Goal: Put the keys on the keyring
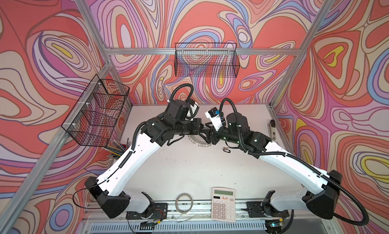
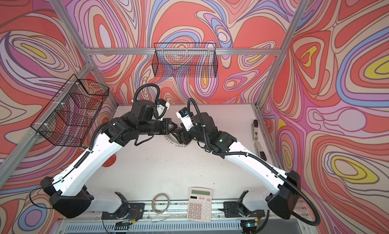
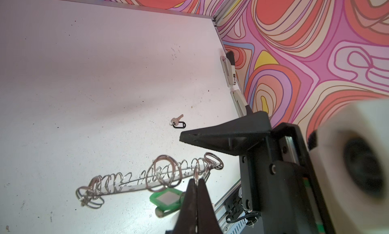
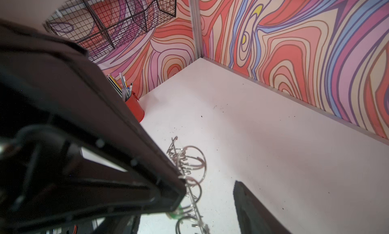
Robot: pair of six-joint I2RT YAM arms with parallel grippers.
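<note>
a: any container with something in it?
b: the red cup [image 4: 135, 110] at the worktop [image 3: 84, 75] edge, holding pens [image 4: 124, 87].
a: the claws?
b: left claw [image 3: 196, 184] is pressed together on a wire loop of the keyring [image 3: 147, 178]. right claw [image 4: 210, 188] stands apart, the keyring between its fingers.
a: keys?
b: green-tag key [image 3: 166, 198] is just under the keyring. black-tag key [image 3: 179, 122] lies apart from it on the worktop.

Swirly red-pink-purple patterned walls [image 1: 210, 22] on three sides, aluminium frame [image 1: 147, 51], white tabletop [image 1: 189, 169]; black wire baskets: far [image 1: 206, 62], left [image 1: 96, 113].
</note>
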